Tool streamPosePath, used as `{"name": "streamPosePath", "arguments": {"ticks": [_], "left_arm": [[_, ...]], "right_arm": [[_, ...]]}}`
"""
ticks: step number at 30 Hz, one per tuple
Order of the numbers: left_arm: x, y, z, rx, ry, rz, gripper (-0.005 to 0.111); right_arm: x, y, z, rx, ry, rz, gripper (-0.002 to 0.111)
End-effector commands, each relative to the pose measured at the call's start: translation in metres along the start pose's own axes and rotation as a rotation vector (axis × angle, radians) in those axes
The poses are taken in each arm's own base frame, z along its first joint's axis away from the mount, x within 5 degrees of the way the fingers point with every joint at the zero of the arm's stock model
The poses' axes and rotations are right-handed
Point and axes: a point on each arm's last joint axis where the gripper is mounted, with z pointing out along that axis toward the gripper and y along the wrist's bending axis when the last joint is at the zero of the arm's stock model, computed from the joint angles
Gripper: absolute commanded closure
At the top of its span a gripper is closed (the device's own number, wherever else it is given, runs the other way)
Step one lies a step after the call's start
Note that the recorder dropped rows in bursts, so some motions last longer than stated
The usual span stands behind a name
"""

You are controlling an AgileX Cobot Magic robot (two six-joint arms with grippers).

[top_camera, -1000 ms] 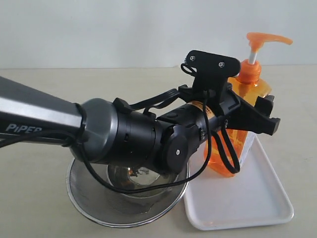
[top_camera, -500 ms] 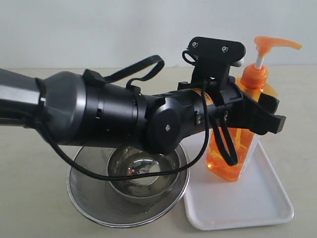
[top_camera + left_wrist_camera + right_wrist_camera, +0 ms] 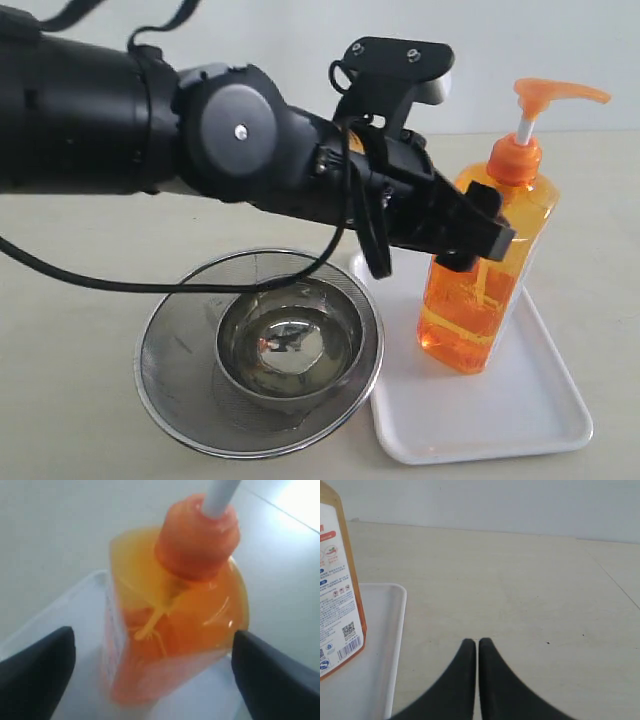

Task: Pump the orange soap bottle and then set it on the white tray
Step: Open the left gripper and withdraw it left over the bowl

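Observation:
The orange soap bottle (image 3: 480, 290) stands upright on the white tray (image 3: 500, 410), pump head up on its white stem. My left gripper (image 3: 482, 232) is open at the bottle's upper body, coming from the left. In the left wrist view the bottle (image 3: 170, 610) sits between the two spread fingers of this gripper (image 3: 153, 632), with tray (image 3: 75, 605) showing beside it. My right gripper (image 3: 478, 641) is shut and holds nothing, low over the bare table beside the tray (image 3: 375, 645) and the bottle's label side (image 3: 335, 595). It does not show in the exterior view.
A round steel mesh strainer (image 3: 170, 370) with a shiny steel bowl (image 3: 290, 345) inside it sits just left of the tray, under my left arm. The tray's front half lies bare in front of the bottle.
The left arm has lifted and its body swung up to the left. The bottle shifted a little to the right early on and now stands still on the tray.

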Motion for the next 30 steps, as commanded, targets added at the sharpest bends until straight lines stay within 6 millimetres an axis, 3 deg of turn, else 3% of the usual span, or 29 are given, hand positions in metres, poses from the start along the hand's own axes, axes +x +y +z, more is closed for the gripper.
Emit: {"name": "streamPosePath", "arguments": {"ticks": [1,11,19,27,30], "left_arm": [[-0.001,0.010,-0.026,0.021,0.135,0.023,0.028],[0.012,0.007,-0.066,0.086,0.343,0.079,0.028],[0.072,0.008,-0.084,0.134,0.584,0.105,0.028],[0.077,0.004,-0.101,0.140,0.380,0.049,0.028],[0.083,0.004,-0.103,0.135,0.378,-0.001,0.028]], "right_arm": [[-0.001,0.000,-0.001,0.006,-0.015,-0.005,0.108],[-0.001,0.000,-0.001,0.006,-0.015,-0.005,0.108],[-0.001,0.000,-0.001,0.006,-0.015,-0.005,0.108],[-0.001,0.000,-0.001,0.006,-0.015,-0.005,0.108],[-0.001,0.000,-0.001,0.006,-0.015,-0.005,0.108]]}}
